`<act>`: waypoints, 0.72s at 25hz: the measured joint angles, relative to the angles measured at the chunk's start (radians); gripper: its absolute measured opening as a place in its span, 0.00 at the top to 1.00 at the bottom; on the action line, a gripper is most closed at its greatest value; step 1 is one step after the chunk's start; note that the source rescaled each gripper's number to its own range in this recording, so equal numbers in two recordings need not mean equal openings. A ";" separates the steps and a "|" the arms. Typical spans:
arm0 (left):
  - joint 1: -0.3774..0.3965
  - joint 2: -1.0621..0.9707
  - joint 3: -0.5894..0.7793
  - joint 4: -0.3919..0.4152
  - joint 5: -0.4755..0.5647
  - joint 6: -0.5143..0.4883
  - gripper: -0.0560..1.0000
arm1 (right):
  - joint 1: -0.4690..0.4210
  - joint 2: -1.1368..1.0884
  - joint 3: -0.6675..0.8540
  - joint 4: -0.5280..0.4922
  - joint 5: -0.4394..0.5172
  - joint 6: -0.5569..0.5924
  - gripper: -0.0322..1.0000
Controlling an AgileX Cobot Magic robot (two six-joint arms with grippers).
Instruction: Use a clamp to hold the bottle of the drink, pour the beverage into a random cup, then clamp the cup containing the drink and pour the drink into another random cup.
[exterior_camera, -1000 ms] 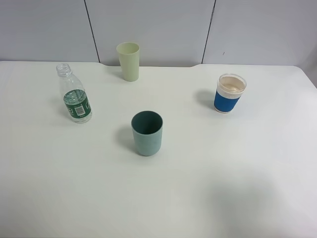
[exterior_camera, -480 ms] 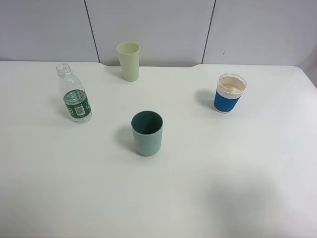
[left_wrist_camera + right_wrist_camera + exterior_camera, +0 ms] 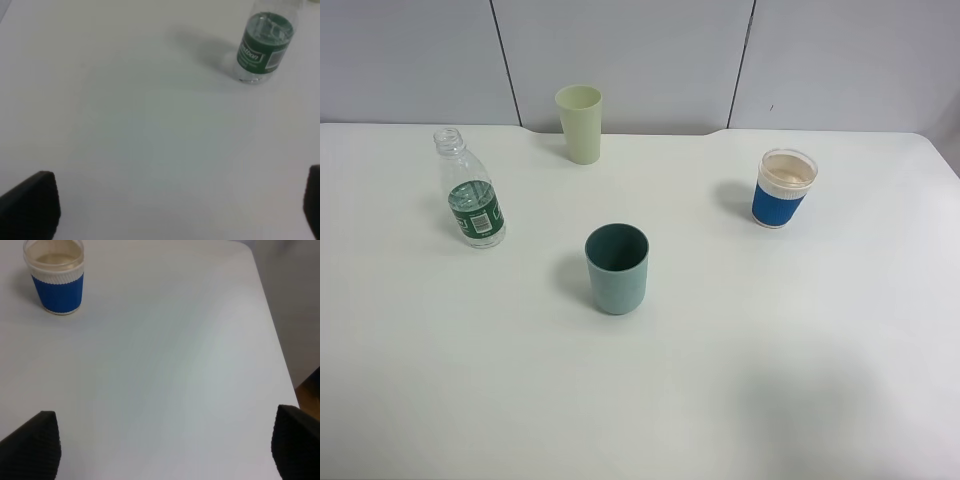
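The capless clear bottle with a green label stands upright at the table's left; its beverage level is hard to make out. A teal cup stands in the middle, its inside dark. The blue-sleeved white cup is at the right. Neither arm shows in the high view. In the left wrist view my left gripper is open over bare table, well short of the bottle. My right gripper also stands open with nothing between its fingers, apart from the blue-sleeved cup.
A pale yellow-green cup stands at the back near the wall. The white table has a right edge close to my right gripper, with floor beyond it.
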 joint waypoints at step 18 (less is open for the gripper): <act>0.000 0.000 0.000 0.000 0.000 0.000 0.00 | 0.000 0.000 0.000 0.000 0.000 0.000 0.47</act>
